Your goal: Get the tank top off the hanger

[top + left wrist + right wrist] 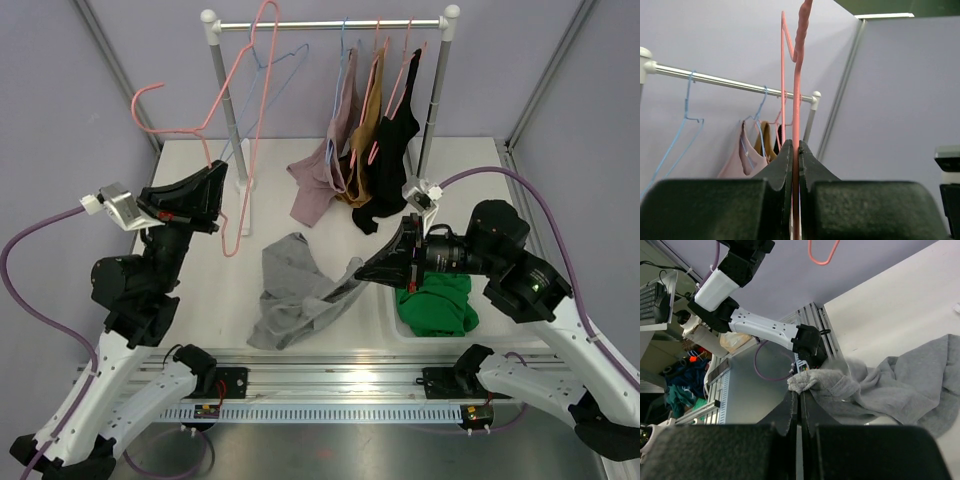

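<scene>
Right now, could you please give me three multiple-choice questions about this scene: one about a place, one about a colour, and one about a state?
1. Where does the grey tank top lie?
A. on the table
B. on the rail
C. in the bin

2. What colour is the hanger in the left gripper?
A. blue
B. pink
C. black

3. How is the right gripper?
A. wide open
B. shut on the grey tank top
C. shut on the hanger

Answers:
1 A, it is crumpled on the white table.
2 B, a pink wire stands between the closed fingers.
3 B, grey cloth is pinched at its fingertips.
</scene>
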Tool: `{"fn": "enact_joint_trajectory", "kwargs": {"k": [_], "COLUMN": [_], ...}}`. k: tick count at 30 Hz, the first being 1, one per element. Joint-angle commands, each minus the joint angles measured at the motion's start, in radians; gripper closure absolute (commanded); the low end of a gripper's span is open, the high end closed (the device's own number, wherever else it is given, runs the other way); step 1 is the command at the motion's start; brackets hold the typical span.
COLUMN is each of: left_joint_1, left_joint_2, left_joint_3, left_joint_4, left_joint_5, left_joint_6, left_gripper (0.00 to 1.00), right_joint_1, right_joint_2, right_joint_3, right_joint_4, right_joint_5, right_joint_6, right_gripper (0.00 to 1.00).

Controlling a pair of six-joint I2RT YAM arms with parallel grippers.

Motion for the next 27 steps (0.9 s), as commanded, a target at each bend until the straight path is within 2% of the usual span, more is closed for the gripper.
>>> {"fn": "enact_joint_trajectory", "kwargs": {"k": [1, 3, 4, 10, 13, 14, 15, 21, 22, 23, 24, 26, 27], "left_joint_1": [0.001, 0.001, 0.001, 0.001, 0.001, 0.001, 0.001, 0.001, 0.001, 0.001, 0.001, 0.002, 0.002], "left_joint_2": [-0.025, -0.018, -0.013, 0.040, 0.105, 0.128, 0.149, 0.338, 0.356, 0.387, 0.401, 0.441, 0.482], "left_joint_3": [-0.025, 0.035, 0.071, 0.182, 0.251, 0.268, 0.285, 0.510, 0.532, 0.573, 0.589, 0.630, 0.677], "left_joint_4": [0.149, 0.004, -0.142, -0.516, -0.650, -0.674, -0.701, -0.897, -0.929, -0.941, -0.952, -0.989, -1.007], "left_joint_5": [-0.139, -0.144, -0.136, -0.173, -0.191, -0.194, -0.202, -0.201, -0.207, -0.213, -0.216, -0.231, -0.242], "left_joint_6": [0.019, 0.018, 0.022, 0.012, 0.016, 0.021, 0.025, 0.070, 0.072, 0.076, 0.078, 0.085, 0.088], "left_gripper": [1.00, 1.00, 1.00, 1.00, 1.00, 1.00, 1.00, 1.00, 1.00, 1.00, 1.00, 1.00, 1.00], "right_joint_1": [-0.002, -0.004, -0.004, 0.016, 0.118, 0.163, 0.215, 0.246, 0.248, 0.249, 0.249, 0.252, 0.251], "right_joint_2": [-0.018, -0.015, -0.012, 0.093, 0.161, 0.210, 0.237, 0.464, 0.488, 0.522, 0.527, 0.481, 0.455], "right_joint_3": [0.062, 0.082, 0.092, 0.015, -0.045, -0.051, -0.055, -0.060, -0.043, -0.031, -0.022, -0.037, -0.049], "right_joint_4": [-0.071, -0.120, -0.131, -0.114, -0.044, -0.024, -0.016, 0.064, 0.064, 0.044, 0.027, 0.036, 0.045], "right_joint_5": [0.004, 0.050, 0.069, 0.207, 0.381, 0.516, 0.567, 0.742, 0.755, 0.799, 0.831, 0.871, 0.885], "right_joint_6": [-0.082, -0.093, -0.094, -0.055, -0.047, -0.051, -0.053, 0.036, 0.036, 0.042, 0.053, 0.062, 0.065], "right_gripper": [1.00, 1.00, 1.00, 1.00, 1.00, 1.00, 0.99, 0.95, 0.77, 0.51, 0.32, 0.01, 0.01]}}
